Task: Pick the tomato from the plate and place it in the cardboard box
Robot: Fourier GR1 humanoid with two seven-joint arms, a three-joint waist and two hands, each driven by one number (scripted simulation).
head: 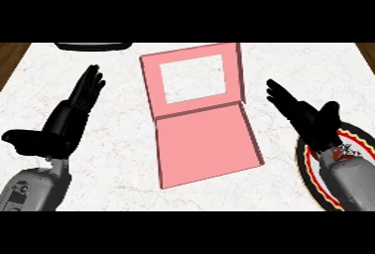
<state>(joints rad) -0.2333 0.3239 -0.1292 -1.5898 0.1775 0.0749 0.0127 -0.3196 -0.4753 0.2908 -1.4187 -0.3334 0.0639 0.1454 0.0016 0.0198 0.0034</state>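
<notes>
A pink box [209, 146] lies open in the middle of the counter, and its lid [154, 84], which has a square window, is folded back away from me. At the right edge sits a plate [306, 166] with a black rim and red and yellow rings. My right hand [311, 119] is open over the plate's far side, fingers straight and pointing away from me. The right forearm [351, 181] covers most of the plate. I cannot make out the tomato; only a small red and white patch [343, 151] shows beside the wrist. My left hand [66, 121] rests open at the left, apart from the box.
A dark rounded object [93, 46] is cut off at the counter's far left edge. The counter top [293, 64] is white marble, with brown wood [11, 59] showing beyond its left corner.
</notes>
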